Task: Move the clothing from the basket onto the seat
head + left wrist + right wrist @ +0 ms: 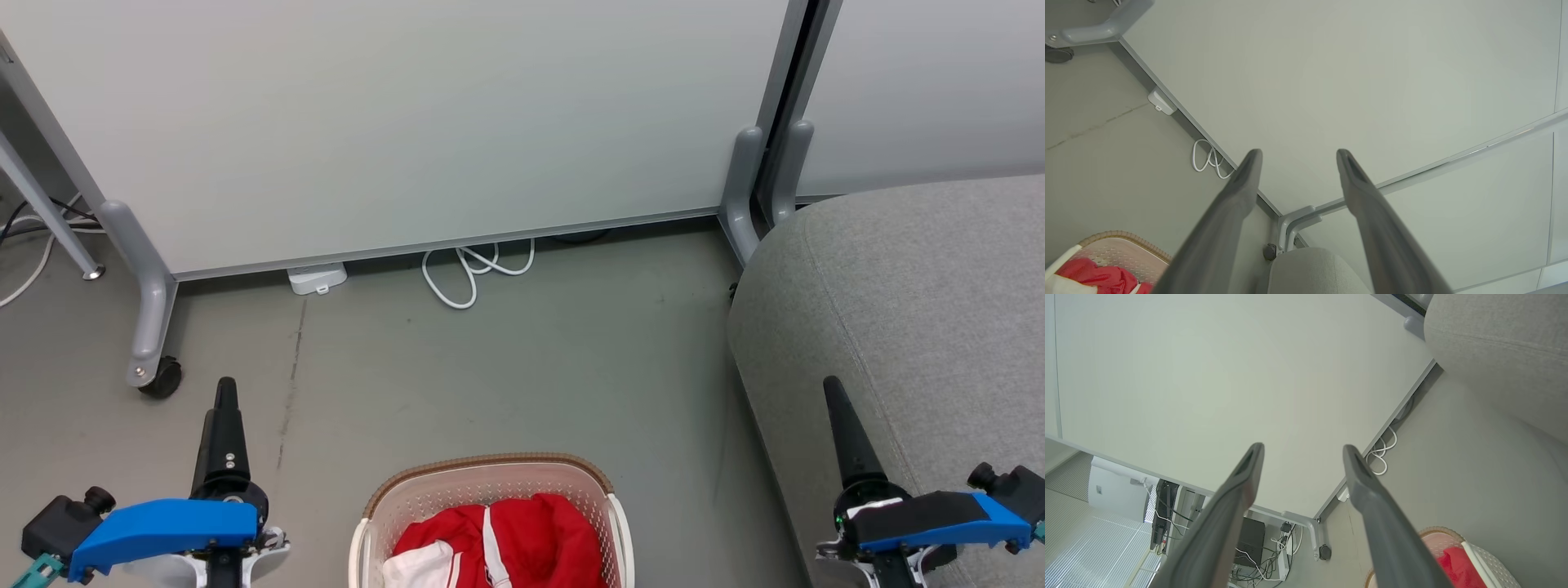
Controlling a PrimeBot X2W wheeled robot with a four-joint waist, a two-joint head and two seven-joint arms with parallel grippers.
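While the clothing lies heaped in the basket, left pincer and right pincer hover spread wide, empty, flanking it.

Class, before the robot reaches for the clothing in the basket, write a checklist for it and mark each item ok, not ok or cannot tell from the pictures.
1. The left tool open, nothing held: ok.
2. The right tool open, nothing held: ok.
3. The clothing lies exposed in the basket: ok.
4. A tool poised above the basket: not ok; both sit off to its sides.
5. The seat bare where visible: ok.
6. Number of garments: cannot tell, bunched.
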